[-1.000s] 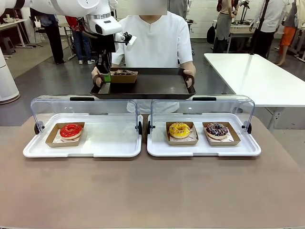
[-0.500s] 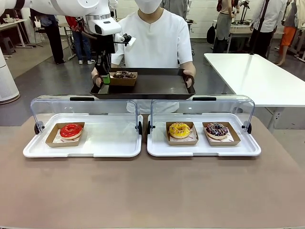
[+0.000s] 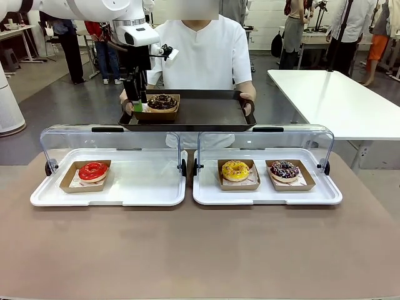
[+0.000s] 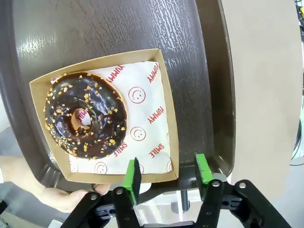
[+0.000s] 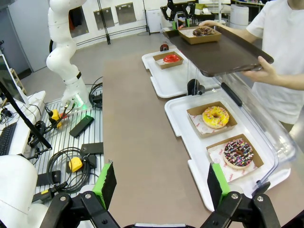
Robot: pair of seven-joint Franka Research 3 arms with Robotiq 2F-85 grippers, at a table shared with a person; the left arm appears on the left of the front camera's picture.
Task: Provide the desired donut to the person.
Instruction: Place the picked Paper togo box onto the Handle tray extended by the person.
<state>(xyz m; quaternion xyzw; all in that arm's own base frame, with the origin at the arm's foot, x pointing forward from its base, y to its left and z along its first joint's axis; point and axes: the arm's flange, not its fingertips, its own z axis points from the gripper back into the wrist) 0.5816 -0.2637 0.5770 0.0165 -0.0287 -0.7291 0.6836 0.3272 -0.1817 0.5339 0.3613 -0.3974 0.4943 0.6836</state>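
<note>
**Stock on the table, left to right**

1. Left white display tray (image 3: 150,187), clear lid (image 3: 112,140) raised behind it. It holds one red-iced donut (image 3: 93,170) in a cardboard box, at the tray's left end.
2. My left claw (image 3: 139,100), over the left end of the dark serving tray (image 3: 206,112) that the person (image 3: 206,50) holds level in both hands. Its fingers are spread and pinch nothing. In my left wrist view the near edge of the cardboard box (image 4: 171,133) lies just by the green pads (image 4: 134,171).
3. Chocolate donut with nut crumbs (image 3: 162,100), in that box on a printed paper liner. The box stands on the serving tray, beside the person's hand (image 4: 52,194).
4. Right white display tray (image 3: 269,197), lid likewise raised. It holds a yellow-iced donut (image 3: 235,170) and, to its right, a sprinkled chocolate donut (image 3: 284,169), each in its own box.
5. My right claw (image 5: 161,180), fingers spread wide and holding nothing, well back from the trays over the brown table (image 5: 137,142).
</note>
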